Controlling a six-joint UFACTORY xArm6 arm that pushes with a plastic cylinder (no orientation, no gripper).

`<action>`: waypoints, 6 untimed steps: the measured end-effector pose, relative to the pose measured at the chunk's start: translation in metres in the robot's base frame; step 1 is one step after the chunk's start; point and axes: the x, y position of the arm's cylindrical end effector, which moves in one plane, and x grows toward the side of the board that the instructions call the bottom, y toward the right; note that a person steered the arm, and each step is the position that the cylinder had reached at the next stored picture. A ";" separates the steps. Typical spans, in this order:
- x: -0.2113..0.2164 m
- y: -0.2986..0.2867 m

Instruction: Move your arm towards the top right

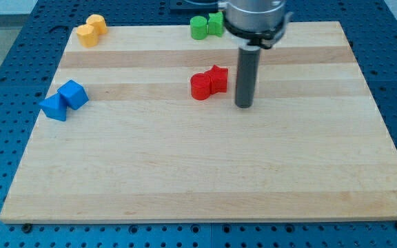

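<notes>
My tip point(245, 105) rests on the wooden board point(205, 172), a little above its middle. Just to the tip's left sit two red blocks touching each other: a red star-shaped block point(216, 78) and a red round block point(201, 87). The tip stands a short gap to the right of the red star and does not touch it. The rod rises to the arm's grey flange at the view's top.
Two green blocks point(206, 26) sit at the board's top edge, left of the arm. Two yellow blocks point(92, 30) sit at the top left corner. Two blue blocks point(64, 100) sit near the left edge. A blue perforated table surrounds the board.
</notes>
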 end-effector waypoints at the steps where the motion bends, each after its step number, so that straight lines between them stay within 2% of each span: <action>1: -0.013 0.010; 3: -0.027 0.020; 6: -0.184 0.074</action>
